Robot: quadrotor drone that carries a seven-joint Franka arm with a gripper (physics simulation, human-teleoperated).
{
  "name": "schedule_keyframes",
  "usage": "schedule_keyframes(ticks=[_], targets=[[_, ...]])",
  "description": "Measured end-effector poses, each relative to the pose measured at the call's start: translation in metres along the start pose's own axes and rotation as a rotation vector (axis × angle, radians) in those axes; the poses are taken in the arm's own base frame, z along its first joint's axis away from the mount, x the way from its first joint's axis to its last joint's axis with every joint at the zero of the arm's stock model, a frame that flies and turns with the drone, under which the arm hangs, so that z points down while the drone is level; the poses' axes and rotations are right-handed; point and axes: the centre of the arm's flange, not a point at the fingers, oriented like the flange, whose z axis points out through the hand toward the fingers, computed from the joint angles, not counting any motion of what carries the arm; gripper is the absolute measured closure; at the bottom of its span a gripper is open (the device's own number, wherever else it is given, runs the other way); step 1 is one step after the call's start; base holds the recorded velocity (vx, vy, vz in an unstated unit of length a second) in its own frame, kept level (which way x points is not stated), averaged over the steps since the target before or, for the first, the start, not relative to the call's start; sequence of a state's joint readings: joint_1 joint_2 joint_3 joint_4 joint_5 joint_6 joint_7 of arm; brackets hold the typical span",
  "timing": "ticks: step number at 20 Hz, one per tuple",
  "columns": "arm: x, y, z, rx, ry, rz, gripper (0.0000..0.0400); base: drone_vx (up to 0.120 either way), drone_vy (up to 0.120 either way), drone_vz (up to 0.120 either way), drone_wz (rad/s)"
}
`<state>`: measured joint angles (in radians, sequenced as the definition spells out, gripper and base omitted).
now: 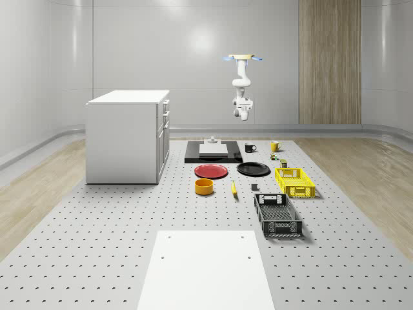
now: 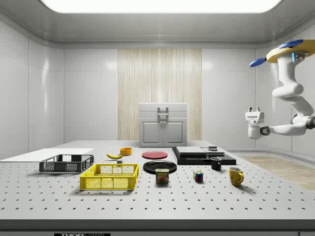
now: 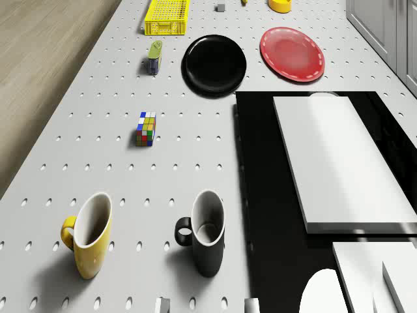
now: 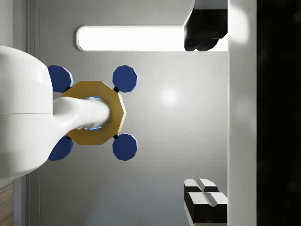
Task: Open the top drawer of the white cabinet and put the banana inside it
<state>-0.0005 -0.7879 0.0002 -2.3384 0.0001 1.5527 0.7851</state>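
Note:
The white cabinet (image 1: 129, 135) stands at the whole-scene view's left with all its drawers shut; in the side view the cabinet (image 2: 163, 125) is at the far middle. The banana (image 1: 234, 188) lies on the table next to an orange bowl (image 1: 204, 186), and the side view has the banana (image 2: 114, 156) lying flat. The drone (image 1: 243, 59) hovers high above the table's far end, over the mugs, well away from cabinet and banana. My gripper (image 2: 253, 112) points upward in the air. In the wrist view, the gripper (image 4: 204, 117) is open and holds nothing.
A black tray (image 1: 193, 157) with a white block sits mid-table. Nearby are a red plate (image 1: 211, 171), a black plate (image 1: 253, 169), a black mug (image 3: 205, 235), a yellow mug (image 3: 89, 235), a puzzle cube (image 3: 146, 128), a can (image 3: 154, 57), a yellow basket (image 1: 295, 182) and a black basket (image 1: 277, 216).

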Motion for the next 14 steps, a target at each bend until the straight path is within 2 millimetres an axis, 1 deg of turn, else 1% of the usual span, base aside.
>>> schedule_keyframes(ticks=[2,3,5,7,9,11,14], targets=[[0.0,0.004,-0.015,0.035,-0.033,0.004,0.0,0.0,0.0,0.0,0.0],[0.009,0.014,-0.021,0.146,-0.144,0.005,0.0,0.0,-0.04,0.0,0.0],[0.03,0.036,-0.023,0.376,-0.376,0.005,0.0,0.12,-0.12,0.0,0.0],[0.046,0.051,-0.019,0.572,-0.573,0.004,0.0,0.12,-0.12,0.1,0.0],[0.056,0.06,-0.013,0.725,-0.726,0.003,0.0,0.12,-0.12,0.12,0.0],[0.062,0.064,-0.008,0.838,-0.839,0.002,0.0,0.12,-0.12,0.12,0.0],[0.067,0.068,-0.003,0.951,-0.951,0.0,0.0,0.12,-0.12,0.12,0.0]])
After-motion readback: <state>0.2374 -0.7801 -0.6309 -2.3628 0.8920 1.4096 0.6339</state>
